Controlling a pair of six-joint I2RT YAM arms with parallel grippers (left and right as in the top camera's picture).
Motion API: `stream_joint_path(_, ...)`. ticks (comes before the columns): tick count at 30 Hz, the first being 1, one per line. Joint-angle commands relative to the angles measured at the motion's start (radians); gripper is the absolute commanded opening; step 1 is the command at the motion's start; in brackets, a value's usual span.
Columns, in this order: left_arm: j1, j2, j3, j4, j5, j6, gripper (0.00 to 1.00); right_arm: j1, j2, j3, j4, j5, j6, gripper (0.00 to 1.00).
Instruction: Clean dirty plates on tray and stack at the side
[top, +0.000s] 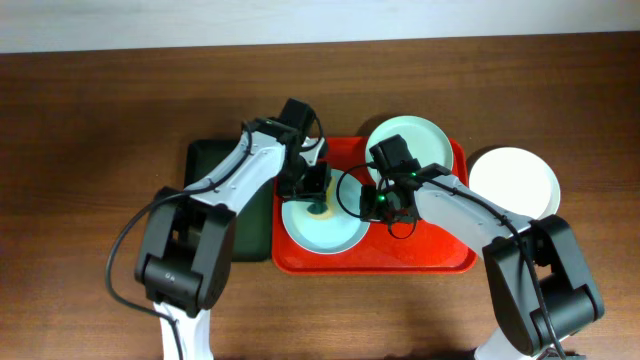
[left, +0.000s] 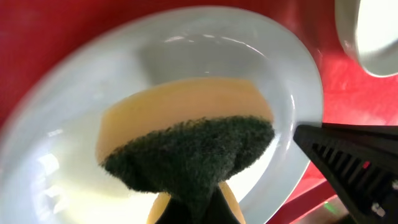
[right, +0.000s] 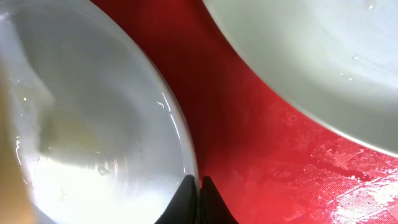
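A pale mint plate (top: 322, 235) lies at the front left of the red tray (top: 425, 255). My left gripper (top: 316, 192) is shut on a yellow sponge with a dark green scouring face (left: 186, 146) and presses it on this plate (left: 249, 68). My right gripper (top: 376, 205) is shut on the plate's right rim (right: 183, 134), its fingertips (right: 199, 186) pinching the edge. A second mint plate (top: 410, 135) lies at the tray's back right and also shows in the right wrist view (right: 311, 50). A white plate (top: 515, 180) sits on the table right of the tray.
A dark green tray (top: 210, 185) lies against the red tray's left side, under my left arm. Brown table surrounds both trays. The right gripper's black body (left: 354, 168) shows close to the plate's rim in the left wrist view.
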Motion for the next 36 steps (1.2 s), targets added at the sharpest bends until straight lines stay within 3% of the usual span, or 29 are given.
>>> stream_joint_path(1,-0.019,-0.046,0.014,-0.021,-0.179,-0.002,0.00,0.003,0.008,-0.012,0.000,0.000,0.005,0.04)
stream_joint_path(5,-0.058,-0.023,-0.023,-0.006,-0.311,-0.046,0.00,0.003,0.008,-0.012,-0.001,0.000,0.005,0.04)
stream_joint_path(14,-0.106,0.078,-0.088,0.062,-0.294,-0.093,0.00,0.004,0.008,-0.012,0.000,0.000,0.005,0.04)
stream_joint_path(22,-0.095,0.094,-0.054,0.110,0.163,0.066,0.00,0.003,0.008,-0.012,-0.001,0.000,0.005,0.04)
stream_joint_path(25,-0.071,0.062,-0.012,0.101,0.224,0.077,0.00,0.003,0.008,-0.012,-0.001,0.000,0.005,0.04)
stream_joint_path(28,-0.034,-0.005,0.005,0.090,0.135,0.061,0.00,0.003,0.008,-0.012,-0.001,0.000,0.005,0.04)
stream_joint_path(31,-0.019,-0.058,0.005,0.062,-0.052,0.058,0.00,0.003,0.008,-0.012,-0.001,0.000,0.005,0.04)
stream_joint_path(36,-0.029,-0.039,-0.023,0.012,-0.291,0.035,0.00,0.003,0.008,-0.012,-0.001,0.000,0.005,0.04)
